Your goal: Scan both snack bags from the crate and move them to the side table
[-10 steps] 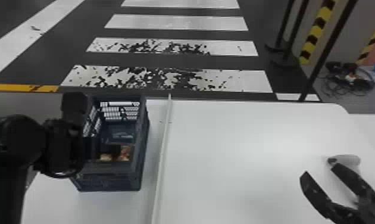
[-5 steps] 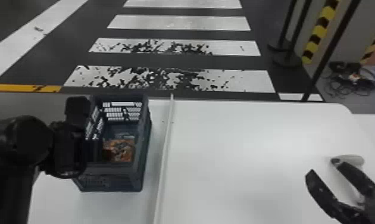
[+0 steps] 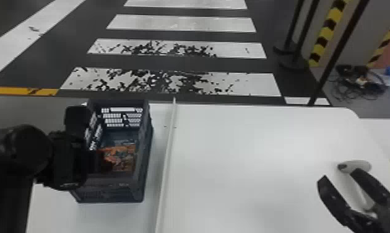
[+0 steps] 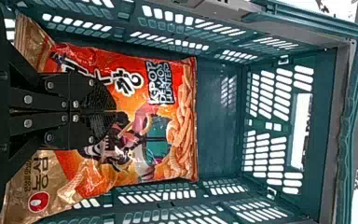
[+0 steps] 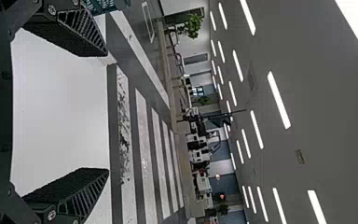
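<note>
My left gripper (image 3: 92,159) reaches into the dark crate (image 3: 144,173) at the left. In the left wrist view my left gripper (image 4: 115,112) has its fingers together on the middle of a red and gold snack bag (image 4: 158,154). That bag, seen in the head view as an orange snack bag (image 3: 121,156), is still inside the crate; a second bag cannot be told apart. At the right my right gripper (image 3: 338,173) is parked open, with a grey-white scanner (image 3: 355,166) beside and behind its fingers. In the right wrist view my right gripper (image 5: 107,114) has nothing between its fingers.
The crate stands on the left part of the white table (image 3: 240,173), beside a raised seam (image 3: 169,145) running front to back. Another pale surface (image 3: 380,127) lies beyond the right edge. A dark post (image 3: 336,55) rises behind the table.
The bag shows larger in the crate, its far edge higher than a second ago, and less of it is covered by my left gripper. The head view has shifted slightly; the right gripper stays open.
</note>
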`<act>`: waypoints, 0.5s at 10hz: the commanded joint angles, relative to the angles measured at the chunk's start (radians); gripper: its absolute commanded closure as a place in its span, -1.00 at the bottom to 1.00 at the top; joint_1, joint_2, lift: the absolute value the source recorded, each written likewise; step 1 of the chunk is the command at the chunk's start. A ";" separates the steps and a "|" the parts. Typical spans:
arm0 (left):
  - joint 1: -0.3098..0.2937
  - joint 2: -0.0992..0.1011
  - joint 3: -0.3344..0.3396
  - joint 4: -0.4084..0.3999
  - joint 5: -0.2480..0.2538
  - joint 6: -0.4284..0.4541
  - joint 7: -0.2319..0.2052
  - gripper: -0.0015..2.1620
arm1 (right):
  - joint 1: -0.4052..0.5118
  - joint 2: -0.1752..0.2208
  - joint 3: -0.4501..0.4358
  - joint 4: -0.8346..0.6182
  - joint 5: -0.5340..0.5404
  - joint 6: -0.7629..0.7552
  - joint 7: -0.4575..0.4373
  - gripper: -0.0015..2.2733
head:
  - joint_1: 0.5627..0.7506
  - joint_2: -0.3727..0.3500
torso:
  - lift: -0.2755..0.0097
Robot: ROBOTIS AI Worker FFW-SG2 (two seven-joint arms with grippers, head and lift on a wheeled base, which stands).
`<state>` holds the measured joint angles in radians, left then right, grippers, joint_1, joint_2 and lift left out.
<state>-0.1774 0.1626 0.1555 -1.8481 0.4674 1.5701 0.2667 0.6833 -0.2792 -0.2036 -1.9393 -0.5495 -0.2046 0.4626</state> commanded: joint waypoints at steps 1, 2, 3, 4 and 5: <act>0.026 -0.012 -0.005 -0.062 0.000 0.001 0.002 0.89 | 0.001 0.000 0.000 0.006 -0.001 -0.014 0.001 -0.90 | 0.41 0.04 | 0.26; 0.042 -0.022 -0.007 -0.125 -0.001 0.001 0.006 0.89 | 0.001 0.000 0.000 0.010 -0.001 -0.017 -0.001 -0.90 | 0.41 0.01 | 0.26; 0.058 -0.026 -0.014 -0.180 -0.001 0.001 0.008 0.90 | 0.001 0.002 0.001 0.014 -0.001 -0.020 0.001 -0.90 | 0.41 -0.02 | 0.26; 0.062 -0.026 -0.025 -0.215 -0.004 0.001 0.013 0.90 | 0.001 0.003 0.003 0.022 -0.001 -0.026 0.001 -0.90 | 0.41 -0.03 | 0.26; 0.065 -0.026 -0.039 -0.227 -0.010 0.001 0.013 0.90 | 0.001 0.003 0.003 0.029 -0.001 -0.035 0.001 -0.90 | 0.41 -0.05 | 0.26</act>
<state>-0.1144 0.1366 0.1256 -2.0644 0.4608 1.5701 0.2793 0.6841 -0.2763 -0.2012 -1.9144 -0.5511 -0.2360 0.4632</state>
